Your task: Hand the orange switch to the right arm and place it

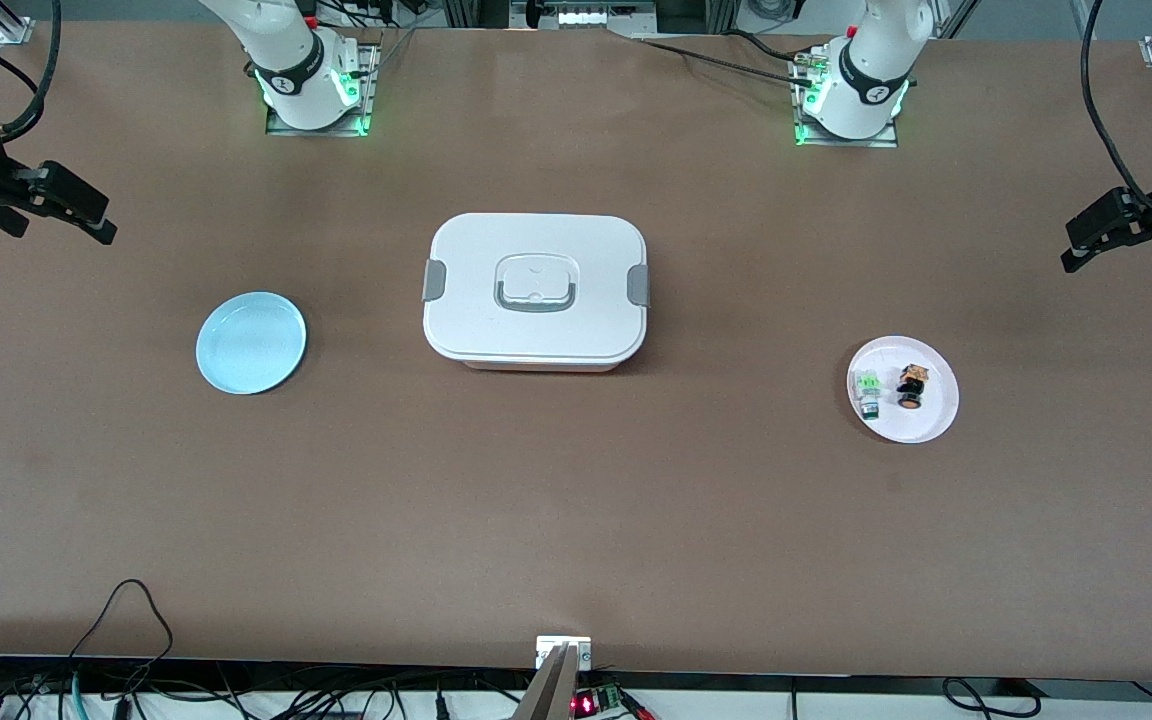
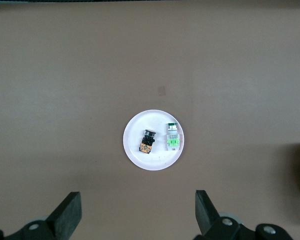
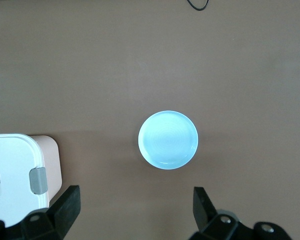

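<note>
The orange switch (image 1: 912,386) is a tiny black block with orange parts. It lies on a small white plate (image 1: 928,420) toward the left arm's end of the table. In the left wrist view the switch (image 2: 147,141) lies on that plate (image 2: 155,161), far below. My left gripper (image 1: 1118,260) hangs high over the table's end beside the plate, open and empty (image 2: 138,215). My right gripper (image 1: 56,222) hangs high over the right arm's end of the table, open and empty (image 3: 136,212).
A green-and-white component (image 1: 868,393) lies beside the switch on the same plate. A light blue plate (image 1: 251,342) lies toward the right arm's end and shows bare in the right wrist view (image 3: 168,140). A white lidded box (image 1: 536,290) stands mid-table.
</note>
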Action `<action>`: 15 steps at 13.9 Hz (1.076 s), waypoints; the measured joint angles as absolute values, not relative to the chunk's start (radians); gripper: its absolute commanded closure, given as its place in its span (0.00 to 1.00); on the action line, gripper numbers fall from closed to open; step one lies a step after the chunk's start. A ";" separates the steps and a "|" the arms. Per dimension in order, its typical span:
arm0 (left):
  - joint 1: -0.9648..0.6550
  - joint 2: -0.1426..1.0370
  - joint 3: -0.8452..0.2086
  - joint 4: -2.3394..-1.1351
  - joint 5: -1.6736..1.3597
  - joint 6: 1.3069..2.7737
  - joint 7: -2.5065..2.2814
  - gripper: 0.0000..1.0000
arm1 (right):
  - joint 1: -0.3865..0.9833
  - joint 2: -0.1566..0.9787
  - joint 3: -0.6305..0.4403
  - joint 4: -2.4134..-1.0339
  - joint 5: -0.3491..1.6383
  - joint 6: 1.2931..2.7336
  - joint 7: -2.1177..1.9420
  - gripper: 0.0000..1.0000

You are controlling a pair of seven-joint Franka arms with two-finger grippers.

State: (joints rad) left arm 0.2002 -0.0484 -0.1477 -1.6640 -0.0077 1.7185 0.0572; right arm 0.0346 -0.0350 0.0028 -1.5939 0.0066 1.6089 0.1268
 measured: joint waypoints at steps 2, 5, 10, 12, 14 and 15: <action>0.200 -0.044 -0.148 -1.664 -0.008 1.721 0.057 0.00 | 0.035 -0.035 0.003 -1.594 0.007 1.609 0.127 0.00; 0.200 -0.019 -0.148 -1.649 -0.008 1.730 0.057 0.00 | 0.035 -0.035 0.003 -1.594 0.007 1.605 0.127 0.00; 0.189 0.074 -0.152 -1.612 -0.008 1.736 0.059 0.00 | 0.036 -0.039 0.005 -1.594 -0.006 1.582 0.127 0.00; 0.168 0.110 -0.153 -1.611 -0.008 1.736 0.059 0.00 | 0.038 -0.039 0.008 -1.594 -0.008 1.582 0.127 0.00; 0.151 0.132 -0.156 -1.609 -0.008 1.735 0.059 0.00 | 0.040 -0.039 0.009 -1.594 -0.008 1.582 0.127 0.00; 0.150 0.142 -0.156 -1.611 -0.008 1.732 0.066 0.00 | 0.041 -0.039 0.009 -1.594 -0.008 1.580 0.127 0.00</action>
